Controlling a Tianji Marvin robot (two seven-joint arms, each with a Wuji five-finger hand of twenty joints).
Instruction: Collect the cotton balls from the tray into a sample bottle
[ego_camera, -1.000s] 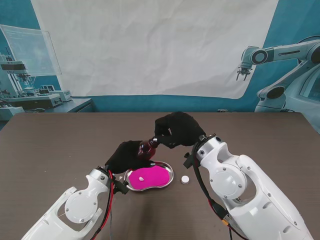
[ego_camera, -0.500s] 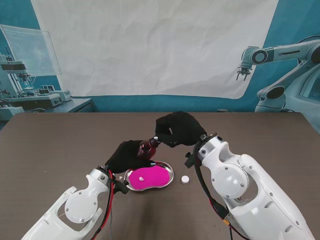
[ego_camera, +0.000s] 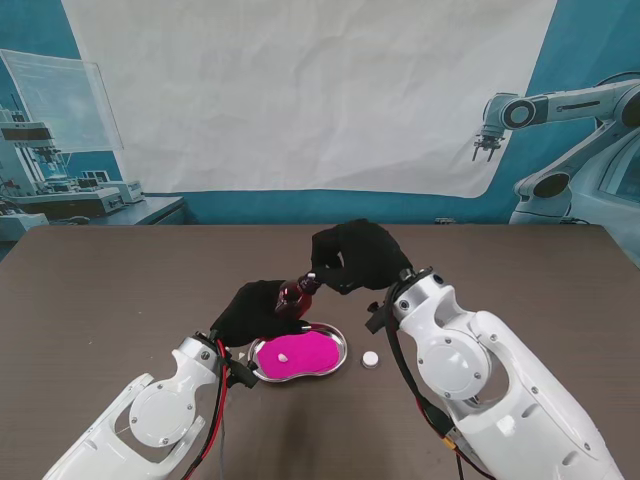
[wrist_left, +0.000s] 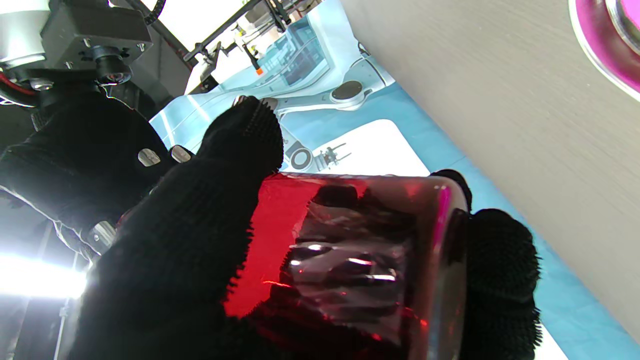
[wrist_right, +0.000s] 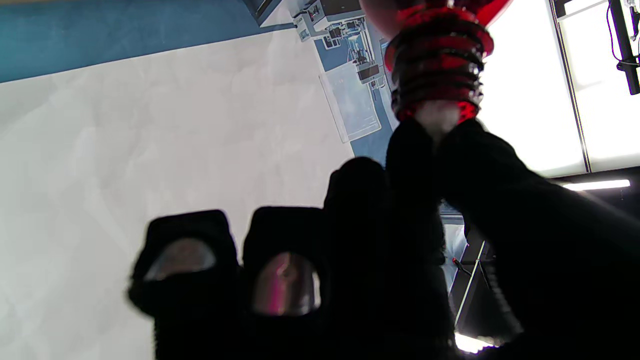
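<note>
On the dark brown wooden table (ego_camera: 120, 290), going from the left, the black-gloved left hand (ego_camera: 252, 312) is wrapped round the body of a translucent red sample bottle (ego_camera: 295, 296); its wrist view shows the gloved fingers (wrist_left: 190, 220) curled about the red glass wall (wrist_left: 350, 260), with the hand held over the far-left rim of the tray. Just nearer to me lies a shiny kidney-shaped metal tray (ego_camera: 338, 352) with a bright pink lining, and one small white cotton ball (ego_camera: 284, 357) rests on the pink near its middle. The bottle is lifted off the table and tilted, its long axis running up and to the right, threaded neck (wrist_right: 437, 65) aimed at the other hand. The black-gloved right hand (ego_camera: 357, 256) hangs at that open mouth, thumb and forefinger (wrist_right: 415, 155) pinched together on a small white tuft (wrist_right: 436, 116) right at the rim, the other fingers curled loosely. To the right of the tray, apart from it and next to the white right forearm, a small round white cap (ego_camera: 370, 358) lies flat on the table
</note>
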